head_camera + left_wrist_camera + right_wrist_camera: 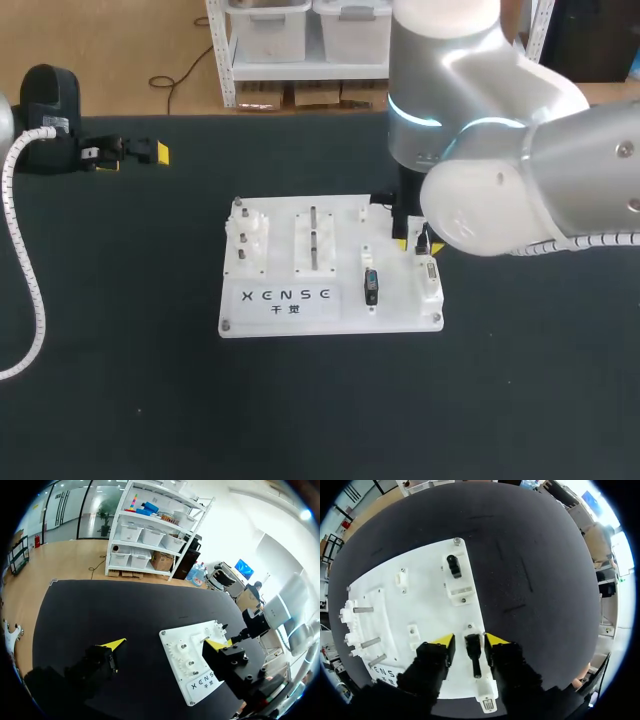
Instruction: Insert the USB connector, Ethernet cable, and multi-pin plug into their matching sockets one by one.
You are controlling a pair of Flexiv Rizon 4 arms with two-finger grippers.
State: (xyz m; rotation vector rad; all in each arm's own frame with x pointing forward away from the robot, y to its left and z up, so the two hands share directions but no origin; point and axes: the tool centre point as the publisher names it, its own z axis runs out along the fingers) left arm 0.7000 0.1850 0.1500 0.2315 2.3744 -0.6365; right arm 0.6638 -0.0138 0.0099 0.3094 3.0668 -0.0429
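A black plug [471,647] lies in a white holder [484,692] at the near right corner of the white board [420,600]. The right gripper [470,640] stands over it, fingers spread, one on each side of the plug – a thin strip of white shows between each tip and the plug. Further along the same edge, a second black plug [452,566] sits in another white block [460,589]. The board rests on the black table [150,400]. The left gripper [165,644] is well off to the left, fingers wide apart and holding nothing.
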